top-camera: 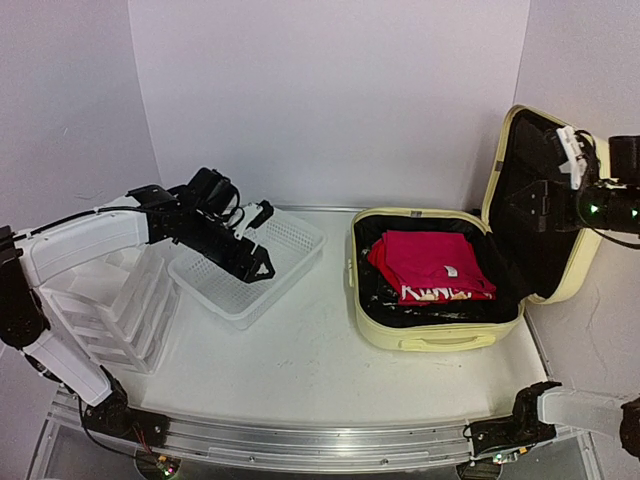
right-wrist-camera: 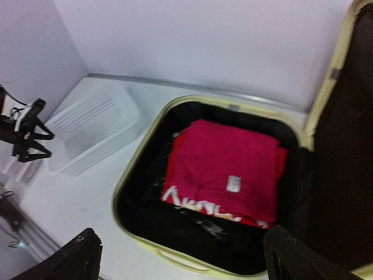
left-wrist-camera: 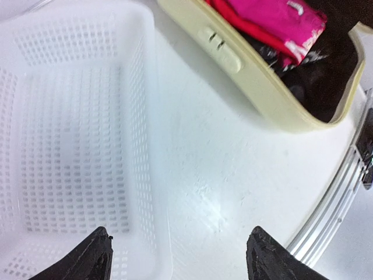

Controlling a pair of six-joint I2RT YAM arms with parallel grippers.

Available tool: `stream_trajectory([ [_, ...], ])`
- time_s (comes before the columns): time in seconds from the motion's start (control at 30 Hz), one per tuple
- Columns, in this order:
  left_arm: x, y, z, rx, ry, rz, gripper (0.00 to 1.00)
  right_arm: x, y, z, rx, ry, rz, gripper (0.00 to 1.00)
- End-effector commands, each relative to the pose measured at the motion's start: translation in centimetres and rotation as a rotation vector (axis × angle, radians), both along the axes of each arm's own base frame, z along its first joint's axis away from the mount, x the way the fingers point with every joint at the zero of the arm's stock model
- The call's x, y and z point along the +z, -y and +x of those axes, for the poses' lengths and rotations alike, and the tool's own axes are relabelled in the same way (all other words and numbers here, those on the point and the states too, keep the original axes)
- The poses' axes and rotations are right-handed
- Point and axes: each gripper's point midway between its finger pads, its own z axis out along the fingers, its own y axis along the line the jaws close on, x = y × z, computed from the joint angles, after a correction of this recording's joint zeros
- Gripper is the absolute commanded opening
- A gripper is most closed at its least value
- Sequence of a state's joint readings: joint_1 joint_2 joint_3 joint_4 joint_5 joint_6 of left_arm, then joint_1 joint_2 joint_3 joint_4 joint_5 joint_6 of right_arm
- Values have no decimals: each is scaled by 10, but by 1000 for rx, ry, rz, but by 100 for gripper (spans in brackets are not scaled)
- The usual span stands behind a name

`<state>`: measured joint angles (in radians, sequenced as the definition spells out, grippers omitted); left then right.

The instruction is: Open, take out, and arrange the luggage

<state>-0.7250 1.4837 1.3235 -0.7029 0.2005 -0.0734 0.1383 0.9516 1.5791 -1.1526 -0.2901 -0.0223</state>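
The pale-yellow luggage (top-camera: pixel 420 340) lies open at the right of the table, its lid (top-camera: pixel 585 255) standing upright. Folded red and pink clothes (top-camera: pixel 430 262) lie on dark items against the black lining. My right gripper (top-camera: pixel 535 205) hangs open and empty above the case, in front of the lid; its wrist view looks down on the clothes (right-wrist-camera: pixel 227 169) with the fingers spread wide (right-wrist-camera: pixel 182 236). My left gripper (top-camera: pixel 250 242) is open and empty over the right edge of the white mesh basket (top-camera: pixel 290 235). In the left wrist view (left-wrist-camera: pixel 180 245), one finger is over the basket (left-wrist-camera: pixel 70 116) and one over the table.
A white plastic drawer unit (top-camera: pixel 110 300) stands at the left, under the left arm. The basket holds nothing that I can see. The luggage wall (left-wrist-camera: pixel 274 93) shows at the top right of the left wrist view. A metal rail (top-camera: pixel 320 440) runs along the near edge.
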Motion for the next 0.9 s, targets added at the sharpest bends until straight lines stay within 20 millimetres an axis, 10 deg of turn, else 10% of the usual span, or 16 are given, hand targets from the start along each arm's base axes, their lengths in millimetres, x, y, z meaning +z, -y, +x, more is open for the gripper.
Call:
stream_trajectory([
  [0.0,-28,-8,7,29,-18,110,79,5,-58,11,233,-63,331,98],
  [0.43,-77,66,94,-268,146,279,64,-47,-88,11,226,-303,398,98],
  [0.87,-95,54,37,-659,231,291,14,-118,-144,16,302,-409,107,98],
])
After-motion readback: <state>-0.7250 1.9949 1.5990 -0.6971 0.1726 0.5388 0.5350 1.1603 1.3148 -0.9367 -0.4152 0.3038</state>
